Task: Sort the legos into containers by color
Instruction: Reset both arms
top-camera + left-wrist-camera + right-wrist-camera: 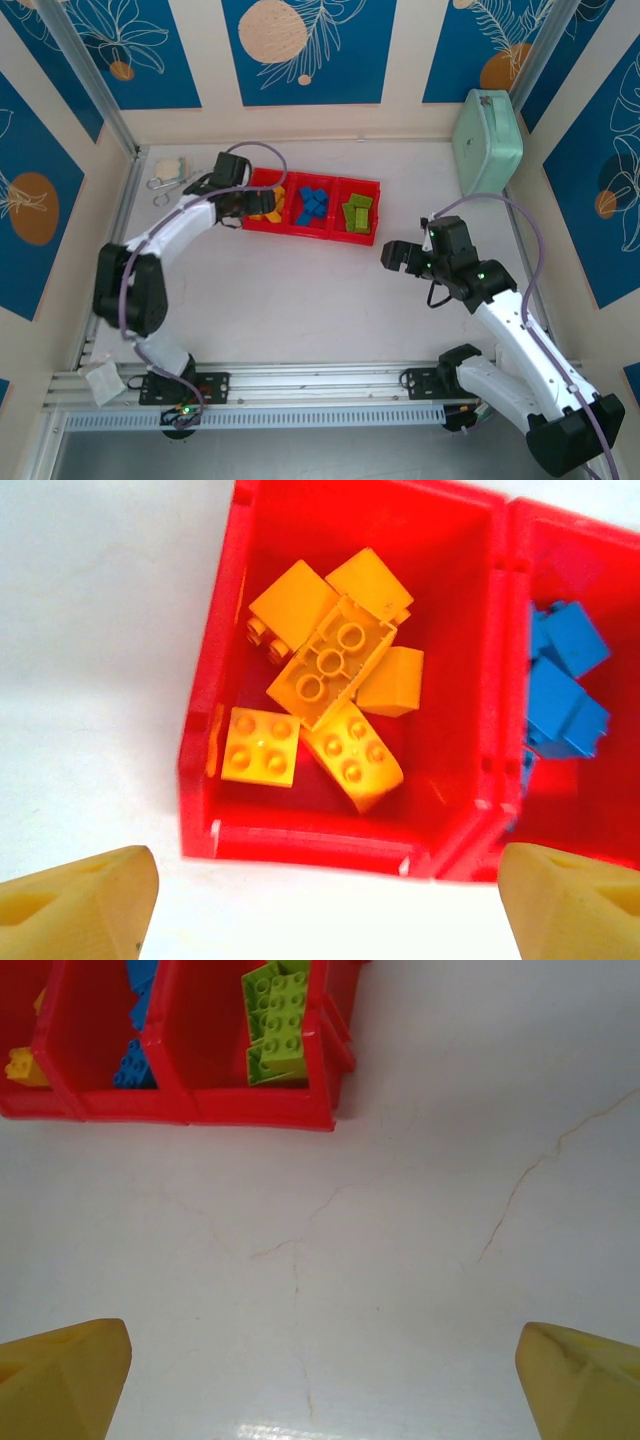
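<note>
A red tray (300, 232) with three containers lies at the back of the white table. Orange-yellow legos (330, 670) fill its left compartment, blue legos (313, 203) the middle one, light green legos (357, 214) the right one. My left gripper (240, 205) hovers over the left compartment's near wall (300, 845); it (325, 910) is open, nothing between its yellow fingertips (80, 900). My right gripper (395, 257) stands open over bare table to the right of the tray; it (320, 1385) holds nothing. In the right wrist view the green legos (278, 1020) lie ahead.
A mint-green rounded case (487, 140) leans at the back right corner. Metal clips lie left of the tray near the wall. An aluminium rail (300, 380) runs along the near edge by the arm bases.
</note>
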`<state>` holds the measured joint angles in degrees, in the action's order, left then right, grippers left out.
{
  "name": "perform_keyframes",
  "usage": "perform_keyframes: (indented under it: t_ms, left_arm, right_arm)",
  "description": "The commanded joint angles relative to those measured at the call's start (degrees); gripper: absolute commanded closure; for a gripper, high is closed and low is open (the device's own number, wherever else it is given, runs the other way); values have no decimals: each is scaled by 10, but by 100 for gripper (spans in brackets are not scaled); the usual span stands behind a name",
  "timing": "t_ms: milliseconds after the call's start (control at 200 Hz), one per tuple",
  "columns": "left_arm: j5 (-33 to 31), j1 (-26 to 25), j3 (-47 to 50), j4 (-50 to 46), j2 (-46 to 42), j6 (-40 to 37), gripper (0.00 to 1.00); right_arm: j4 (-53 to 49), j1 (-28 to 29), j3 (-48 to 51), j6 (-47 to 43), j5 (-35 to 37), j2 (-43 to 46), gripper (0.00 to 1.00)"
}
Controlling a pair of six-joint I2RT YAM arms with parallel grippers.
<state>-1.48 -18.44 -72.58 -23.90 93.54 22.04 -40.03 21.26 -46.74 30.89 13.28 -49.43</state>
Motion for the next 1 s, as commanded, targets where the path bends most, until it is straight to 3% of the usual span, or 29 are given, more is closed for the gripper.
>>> perform_keyframes:
  t_ms: [0,80,185,310,380,435,535,695,745,820,925,995]
  left_arm:
    - [32,5,92,94,-119,-29,10]
    - [72,4,196,189,-201,-52,6]
    - [41,4,305,274,-282,-94,3]
    - [-11,4,401,348,-339,-114,1]
    - [43,4,463,466,-334,-105,1]
    - [66,4,492,532,-322,-105,1]
    - [0,5,498,521,-320,-127,1]
    - [-119,5,539,539,-386,-185,1]
    - [-150,6,556,555,-401,-217,1]
    - [-192,10,582,594,-397,-254,1]
    - [-186,26,598,629,-343,-258,1]
    - [-171,40,610,683,-278,-252,1]
  right_arm:
    - [24,-17,7,-28,55,-6,1]
    - [56,-49,3,-57,79,1,1]
    - [166,-104,36,-97,80,21,1]
    - [355,-180,119,-177,-55,10,1]
    - [430,-200,148,-214,-105,-27,1]
    - [461,-201,153,-233,-102,-62,1]
    - [537,-212,186,-231,-47,-119,1]
    - [730,-238,277,-202,-50,-196,1]
    - [709,-237,264,-219,-69,-201,1]
    - [791,-228,275,-233,-88,-231,1]
    - [894,-220,279,-249,-106,-314,1]
    - [1018,-218,282,-243,-100,-406,1]
